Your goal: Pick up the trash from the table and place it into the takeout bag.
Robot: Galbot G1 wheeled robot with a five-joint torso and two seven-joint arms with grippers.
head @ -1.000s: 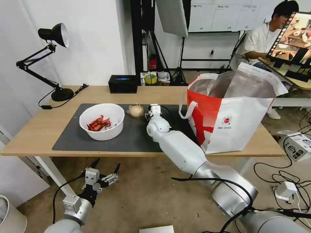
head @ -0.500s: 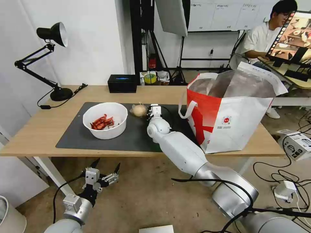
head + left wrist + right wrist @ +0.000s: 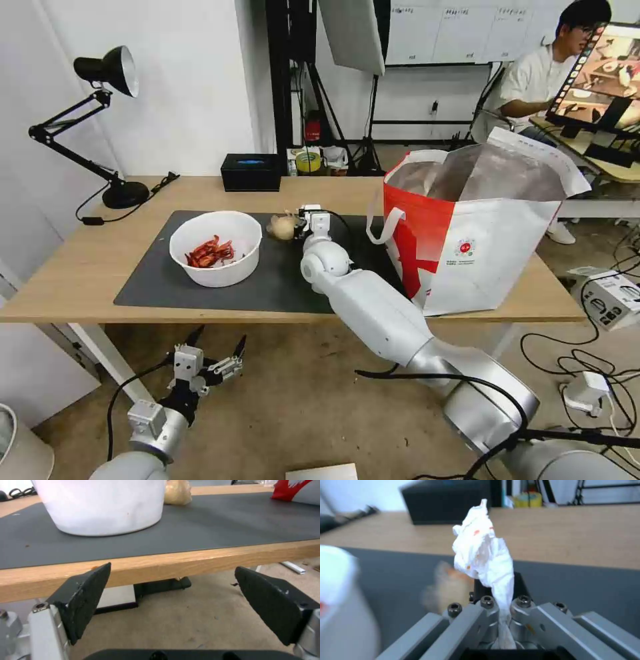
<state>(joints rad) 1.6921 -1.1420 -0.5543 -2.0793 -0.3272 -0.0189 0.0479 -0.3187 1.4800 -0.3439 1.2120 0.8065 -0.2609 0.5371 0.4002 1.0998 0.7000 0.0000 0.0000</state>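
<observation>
My right gripper [image 3: 309, 217] hovers over the dark mat [image 3: 287, 280] on the table [image 3: 80, 267], just right of the small bagged beige lump [image 3: 283, 227]. In the right wrist view the right gripper [image 3: 501, 605] is shut on a crumpled white tissue [image 3: 483, 547] with orange stains, and the lump [image 3: 448, 590] lies blurred just beyond it. The white bowl [image 3: 215, 248] with red shell scraps sits on the mat's left half. The red-and-white takeout bag [image 3: 480, 233] stands open at the table's right. My left gripper [image 3: 215, 348] hangs open below the table's front edge.
A black box with a blue top [image 3: 252, 172] sits at the table's back edge, and a black desk lamp [image 3: 107, 127] at the far left. From the left wrist, the table edge [image 3: 200, 560] is level with my open fingers [image 3: 86, 597]. Cables lie on the floor at right.
My right gripper has risen a little and shifted toward the table's back, beside the lump. The head view has shifted slightly. The left arm has not moved.
</observation>
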